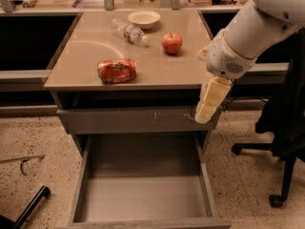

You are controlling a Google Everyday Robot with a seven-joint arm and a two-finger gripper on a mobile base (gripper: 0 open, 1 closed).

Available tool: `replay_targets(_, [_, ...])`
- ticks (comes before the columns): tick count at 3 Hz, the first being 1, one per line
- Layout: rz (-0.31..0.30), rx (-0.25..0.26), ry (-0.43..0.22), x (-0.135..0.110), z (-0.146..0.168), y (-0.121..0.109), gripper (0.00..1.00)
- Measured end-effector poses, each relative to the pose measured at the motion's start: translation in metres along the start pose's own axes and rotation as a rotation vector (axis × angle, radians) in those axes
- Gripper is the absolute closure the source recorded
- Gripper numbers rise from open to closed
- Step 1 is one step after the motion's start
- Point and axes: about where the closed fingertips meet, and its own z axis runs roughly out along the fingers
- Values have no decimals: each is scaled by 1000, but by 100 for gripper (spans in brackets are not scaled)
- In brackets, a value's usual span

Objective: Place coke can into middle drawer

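Note:
The coke can (116, 70), red-orange and crumpled, lies on its side near the front left of the tan tabletop (95, 49). The middle drawer (143, 194) below is pulled out wide, and its grey inside holds nothing. My gripper (204, 114) hangs pointing down at the table's front right corner, in front of the closed upper drawer panel (133, 120). It is well to the right of the can and holds nothing that I can see. The white arm reaches in from the upper right.
A clear plastic bottle (129, 32), a white bowl (144, 18) and a red apple (172, 43) sit at the back of the tabletop. A black office chair (286, 128) stands at the right. A dark bar (28, 209) and a cable lie on the floor at the left.

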Motion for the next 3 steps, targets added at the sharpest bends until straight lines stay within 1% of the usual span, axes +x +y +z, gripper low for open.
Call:
replay_targets(1, [0, 0, 0, 0, 0, 0, 0])
replay_targets(2, [-85, -2, -64, -38, 25, -26, 0])
replay_targets(3, [-208, -2, -192, -107, 54, -67, 0])
